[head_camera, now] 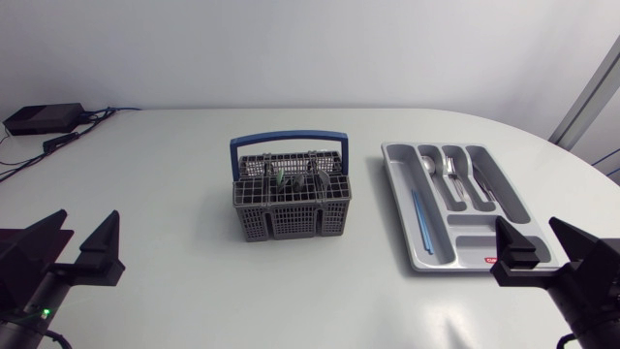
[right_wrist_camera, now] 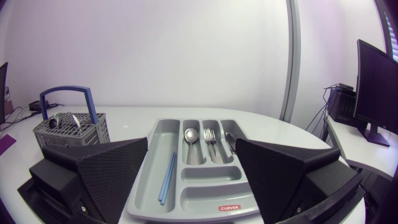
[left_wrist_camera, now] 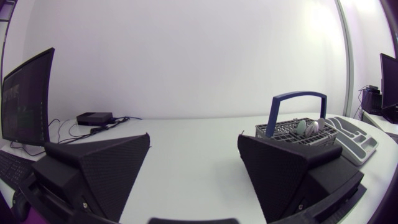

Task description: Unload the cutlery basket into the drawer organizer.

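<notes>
**Basket Still Loaded, Both Hands Open Over the Tabletop**

Head view: the cutlery basket [head_camera: 291,199] stands upright near the middle of the white tabletop [head_camera: 174,165]. It is grey plastic lattice with a blue hoop handle raised over it, and there are dark and greenish pieces inside that I cannot identify. Well apart from it, toward my right arm, lies the drawer organizer [head_camera: 398,191], a grey tray with long compartments and a red label at its near end. A spoon [head_camera: 429,163], forks [head_camera: 452,174] and knives [head_camera: 480,180] fill three slots, and a pair of thin blue sticks [head_camera: 418,218] lies in the outer one. My left hand [head_camera: 73,244] hangs low at the near edge with its fingers spread and nothing between them. My right hand [head_camera: 547,250] is also spread and unloaded, just beside the organizer's near end.

Left wrist view: my fingers stand wide apart. The basket is ahead, past one finger, with rounded spoon bowls showing above its rim.

Right wrist view: the organizer lies ahead of the parted fingers, and the basket stands farther off to one side.
</notes>
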